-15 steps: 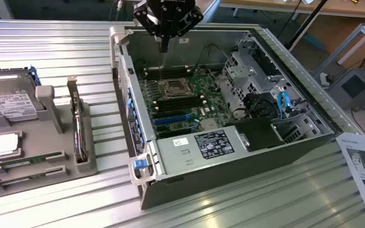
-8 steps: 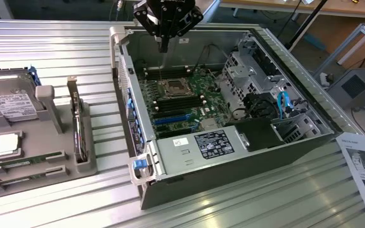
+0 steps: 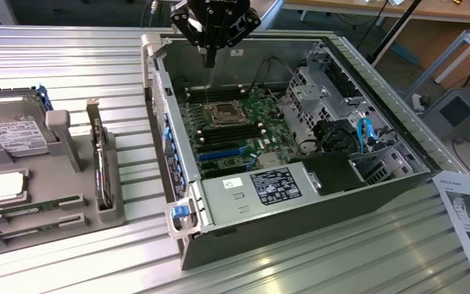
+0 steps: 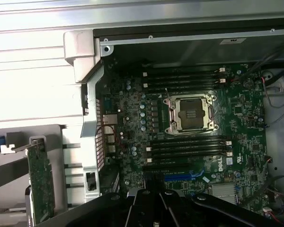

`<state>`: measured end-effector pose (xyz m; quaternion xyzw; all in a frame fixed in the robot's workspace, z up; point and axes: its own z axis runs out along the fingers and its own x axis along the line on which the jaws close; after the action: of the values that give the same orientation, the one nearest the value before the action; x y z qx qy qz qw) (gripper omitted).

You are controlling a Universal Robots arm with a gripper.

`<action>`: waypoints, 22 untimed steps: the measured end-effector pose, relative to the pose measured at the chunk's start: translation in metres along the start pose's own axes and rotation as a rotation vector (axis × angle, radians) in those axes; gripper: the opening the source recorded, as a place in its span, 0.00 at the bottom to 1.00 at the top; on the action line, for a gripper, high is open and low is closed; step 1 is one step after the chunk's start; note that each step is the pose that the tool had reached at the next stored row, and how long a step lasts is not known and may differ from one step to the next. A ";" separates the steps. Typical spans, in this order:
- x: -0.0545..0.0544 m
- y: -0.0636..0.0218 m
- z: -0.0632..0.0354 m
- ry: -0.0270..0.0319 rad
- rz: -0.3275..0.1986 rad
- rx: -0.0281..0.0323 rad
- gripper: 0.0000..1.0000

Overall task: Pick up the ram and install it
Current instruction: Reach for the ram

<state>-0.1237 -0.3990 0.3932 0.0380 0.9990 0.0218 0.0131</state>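
My tool [image 3: 210,60] hung shut and empty above the case [image 3: 259,236]; the ram [image 3: 35,206], likely light, stiff and fragile, lay in the fixture [image 3: 88,229] at eight o'clock in the exterior view; best pinched by its long edges.

Glossy black angular hand [image 3: 210,60], tapered tip

Motherboard [image 3: 239,125] inside case [image 3: 243,233], pincer [image 3: 210,60] above.

You were looking at a ribbed metal counter [image 3: 63,55] whose slats caught bright glare. Beyond it stood a wooden desk [image 3: 431,11], and a grey box [image 3: 464,110] sat at the exterior view's right.
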 end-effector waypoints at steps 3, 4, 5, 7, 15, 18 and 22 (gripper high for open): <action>0.009 -0.0007 -0.0002 0.0001 0.000 0.0001 0.11; 0.011 -0.0008 -0.0003 0.0001 0.000 0.0001 0.11; 0.013 -0.0010 -0.0003 0.0001 0.000 0.0001 0.11; 0.017 -0.0013 -0.0004 0.0001 0.000 0.0002 0.11; 0.033 -0.0025 -0.0006 0.0001 0.000 0.0001 0.11; 0.038 -0.0029 -0.0007 0.0000 0.000 0.0001 0.11; 0.046 -0.0035 -0.0008 0.0001 0.000 0.0001 0.11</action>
<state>-0.1697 -0.3990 0.3927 0.0379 0.9990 0.0217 0.0131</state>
